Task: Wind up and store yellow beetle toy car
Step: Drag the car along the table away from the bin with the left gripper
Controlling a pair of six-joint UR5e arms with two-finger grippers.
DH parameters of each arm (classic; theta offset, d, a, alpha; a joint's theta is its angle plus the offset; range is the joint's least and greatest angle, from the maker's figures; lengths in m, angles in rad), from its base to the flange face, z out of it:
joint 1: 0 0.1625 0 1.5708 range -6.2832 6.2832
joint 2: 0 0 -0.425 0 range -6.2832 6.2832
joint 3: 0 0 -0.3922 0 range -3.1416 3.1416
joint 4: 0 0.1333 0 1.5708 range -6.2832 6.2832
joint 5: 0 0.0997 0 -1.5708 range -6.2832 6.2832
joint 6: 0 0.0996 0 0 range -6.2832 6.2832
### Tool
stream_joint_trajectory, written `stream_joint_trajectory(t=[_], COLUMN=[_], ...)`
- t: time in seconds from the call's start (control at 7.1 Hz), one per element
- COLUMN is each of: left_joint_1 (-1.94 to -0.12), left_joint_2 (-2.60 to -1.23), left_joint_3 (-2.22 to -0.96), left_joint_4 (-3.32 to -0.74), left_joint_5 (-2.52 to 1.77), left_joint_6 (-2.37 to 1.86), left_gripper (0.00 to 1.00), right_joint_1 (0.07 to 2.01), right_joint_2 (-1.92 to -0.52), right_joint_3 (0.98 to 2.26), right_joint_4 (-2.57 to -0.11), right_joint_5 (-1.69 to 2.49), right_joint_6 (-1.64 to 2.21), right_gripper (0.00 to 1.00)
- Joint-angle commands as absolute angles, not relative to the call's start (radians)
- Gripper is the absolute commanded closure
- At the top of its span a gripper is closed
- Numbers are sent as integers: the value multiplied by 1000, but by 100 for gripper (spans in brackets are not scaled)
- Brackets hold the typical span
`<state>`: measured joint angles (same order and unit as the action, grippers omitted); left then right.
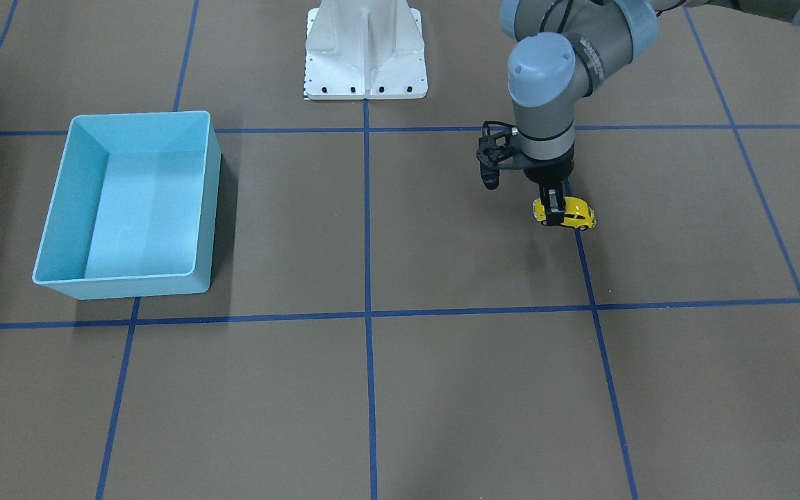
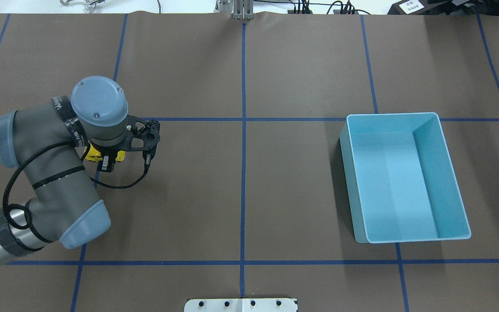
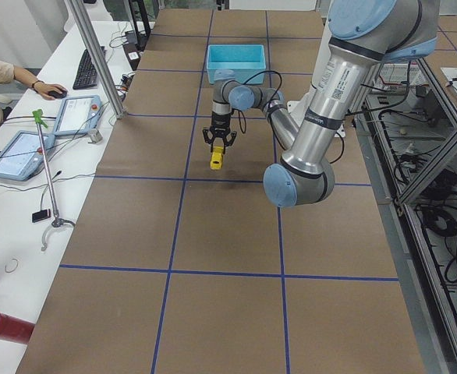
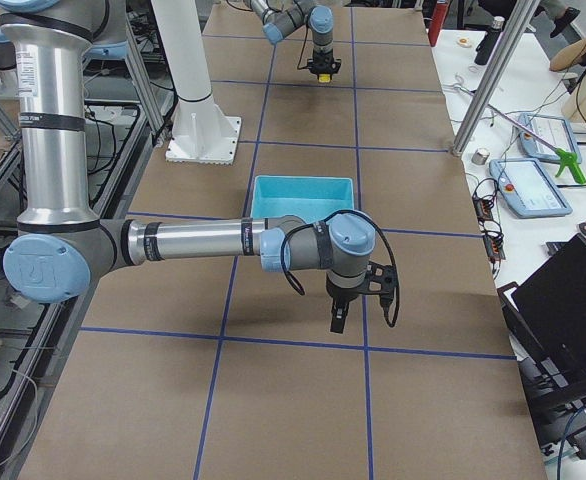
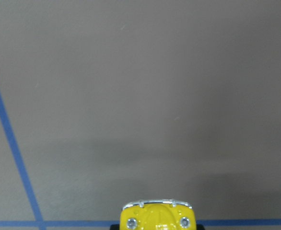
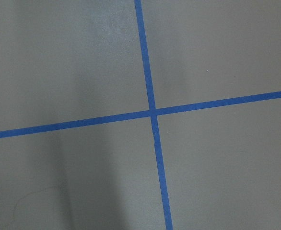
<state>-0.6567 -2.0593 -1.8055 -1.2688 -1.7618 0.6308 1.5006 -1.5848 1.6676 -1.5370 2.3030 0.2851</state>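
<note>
The tiny glossy yellow beetle-shaped toy car [image 1: 578, 216] was grasped by the left tool [image 1: 553, 213], well left of the light blue plastic bin [image 1: 122, 286], so storing was not yet done.

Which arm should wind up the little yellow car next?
Left. The jaws of the left arm grip the yellow beetle toy car; the right arm hangs far away, beyond the light blue bin.
</note>
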Motion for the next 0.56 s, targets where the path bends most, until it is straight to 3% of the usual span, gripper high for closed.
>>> stream_joint_trajectory(t=[0.0, 0.42], left_joint_1=[-715, -716], left_joint_2=[-2107, -2112], left_joint_3=[-1653, -1612], left_joint_4=[-1336, -1423], left_joint_5=[-1792, -1862], left_joint_6=[699, 703], left_gripper=[100, 100], right_joint_1=[1502, 1502], right_joint_2=[-1588, -1591], right_joint_3=[1667, 1667], right_joint_4=[-1537, -1537], right_joint_5=[2303, 2299], right_joint_6=[285, 284], right_gripper=[0, 0])
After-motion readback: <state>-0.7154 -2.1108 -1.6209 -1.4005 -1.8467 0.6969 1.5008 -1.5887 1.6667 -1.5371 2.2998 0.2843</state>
